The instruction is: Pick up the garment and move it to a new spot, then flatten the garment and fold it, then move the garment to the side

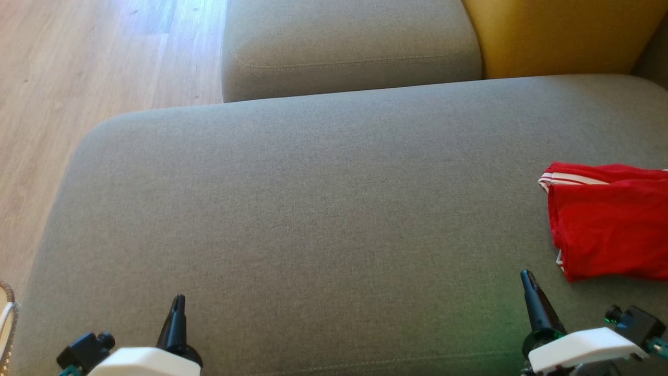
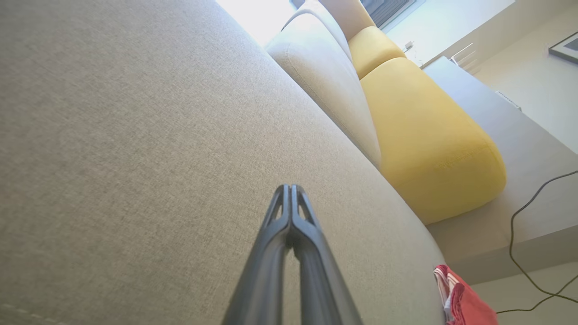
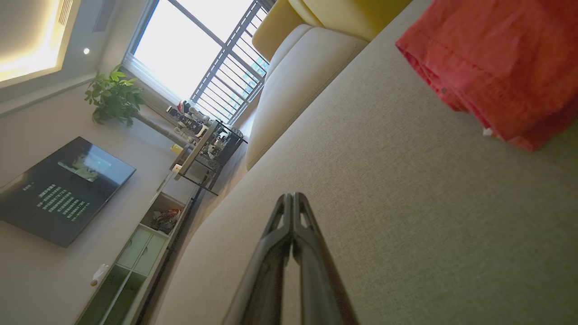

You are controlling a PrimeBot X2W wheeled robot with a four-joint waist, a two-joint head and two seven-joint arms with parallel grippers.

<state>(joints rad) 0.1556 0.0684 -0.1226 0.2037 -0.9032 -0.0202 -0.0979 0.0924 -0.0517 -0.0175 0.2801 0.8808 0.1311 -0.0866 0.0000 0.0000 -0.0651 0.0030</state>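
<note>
The garment (image 1: 610, 224) is red with white stripes at one hem, lying folded at the right edge of the grey sofa seat (image 1: 313, 209); it also appears as the garment (image 3: 501, 63) and the garment (image 2: 463, 302). My right gripper (image 1: 529, 282) is shut, near the seat's front edge, just left of and below the garment, not touching it. Far from the cloth, at the lower left, my left gripper (image 1: 178, 303) is shut and holds nothing. Each wrist view looks along closed fingertips: left gripper (image 2: 290, 192), right gripper (image 3: 293, 201).
A grey back cushion (image 1: 344, 47) and a yellow cushion (image 1: 563, 36) stand behind the seat. Wooden floor (image 1: 78, 78) lies to the left. A woven basket rim (image 1: 8, 324) sits at the lower left. Across the room are a TV (image 3: 63, 189) and a low cabinet (image 3: 135, 262).
</note>
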